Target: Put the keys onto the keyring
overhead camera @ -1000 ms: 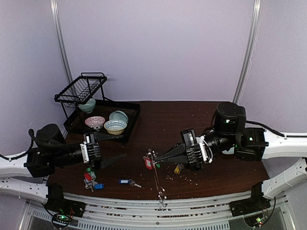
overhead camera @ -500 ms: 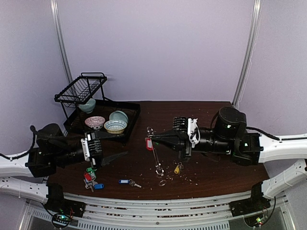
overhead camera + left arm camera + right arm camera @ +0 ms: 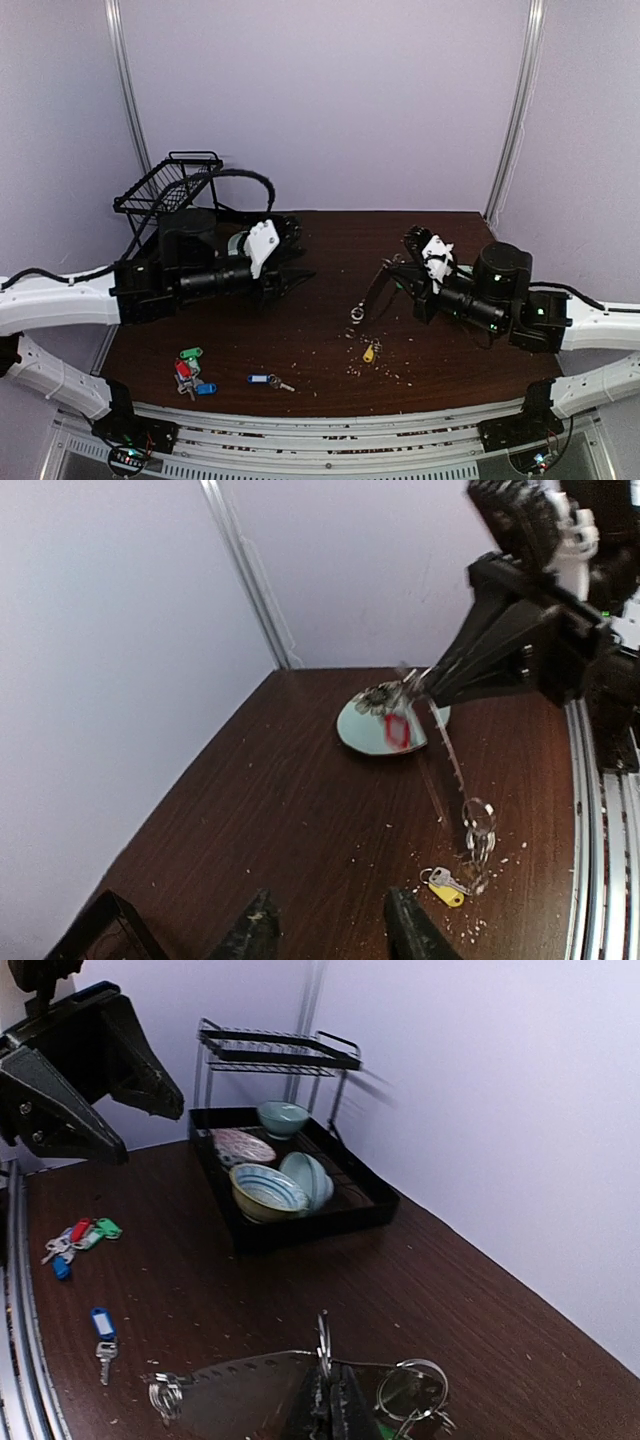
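Presently the right pincer (image 3: 392, 268) is clenched on the keyring (image 3: 371, 292), which shows edge-on and blurred, long axis slanting down toward 7 o'clock over the worktop (image 3: 320, 345), while the left pincer (image 3: 330, 898) stands released, empty.

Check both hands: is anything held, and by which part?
The right hand is shut on the keyring, pinching one end of its rim; the loop hangs down from it. The left hand holds nothing, fingers apart.
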Robot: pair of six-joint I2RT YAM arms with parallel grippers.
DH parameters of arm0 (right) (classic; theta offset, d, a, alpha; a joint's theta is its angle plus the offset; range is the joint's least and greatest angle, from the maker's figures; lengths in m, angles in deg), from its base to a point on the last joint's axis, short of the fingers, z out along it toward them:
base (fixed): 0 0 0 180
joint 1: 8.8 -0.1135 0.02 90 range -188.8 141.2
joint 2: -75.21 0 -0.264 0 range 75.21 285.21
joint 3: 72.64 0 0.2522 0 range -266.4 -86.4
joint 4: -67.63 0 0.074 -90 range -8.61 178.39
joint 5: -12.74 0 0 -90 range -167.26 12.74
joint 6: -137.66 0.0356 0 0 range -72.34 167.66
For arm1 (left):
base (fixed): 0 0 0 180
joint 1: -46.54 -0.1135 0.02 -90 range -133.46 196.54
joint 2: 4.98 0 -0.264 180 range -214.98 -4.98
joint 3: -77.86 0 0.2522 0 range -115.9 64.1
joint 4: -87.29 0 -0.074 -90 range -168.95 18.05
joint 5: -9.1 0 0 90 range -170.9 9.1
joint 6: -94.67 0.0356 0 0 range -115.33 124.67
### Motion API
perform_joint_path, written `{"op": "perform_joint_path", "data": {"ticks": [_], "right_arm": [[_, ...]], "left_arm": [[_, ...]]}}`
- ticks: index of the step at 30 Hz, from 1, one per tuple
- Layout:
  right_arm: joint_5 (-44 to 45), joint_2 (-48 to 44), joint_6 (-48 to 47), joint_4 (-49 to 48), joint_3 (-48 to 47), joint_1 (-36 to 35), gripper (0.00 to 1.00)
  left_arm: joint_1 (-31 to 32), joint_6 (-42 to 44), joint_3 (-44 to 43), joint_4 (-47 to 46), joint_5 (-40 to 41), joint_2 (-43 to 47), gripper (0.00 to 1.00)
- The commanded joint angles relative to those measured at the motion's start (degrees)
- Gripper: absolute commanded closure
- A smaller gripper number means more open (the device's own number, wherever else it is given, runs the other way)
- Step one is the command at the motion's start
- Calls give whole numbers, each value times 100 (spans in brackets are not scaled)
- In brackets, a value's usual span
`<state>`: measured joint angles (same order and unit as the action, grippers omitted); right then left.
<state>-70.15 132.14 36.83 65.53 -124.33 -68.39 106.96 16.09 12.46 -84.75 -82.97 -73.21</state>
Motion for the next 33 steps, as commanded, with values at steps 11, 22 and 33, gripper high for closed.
{"op": "perform_joint_path", "data": {"ticks": [11, 22, 33], "right_arm": [[2955, -1213, 557, 1231, 475, 1270, 100], [2733, -1359, 487, 1259, 573, 1545, 100], [2322, -1081, 468, 1437, 473, 1556, 100]], "left_arm": [[372, -3553, -2519, 519, 855, -4090, 61], [858, -4958, -4554, 1894, 2197, -6243, 55], [887, -4876, -4509, 2254, 2274, -6586, 53]]}}
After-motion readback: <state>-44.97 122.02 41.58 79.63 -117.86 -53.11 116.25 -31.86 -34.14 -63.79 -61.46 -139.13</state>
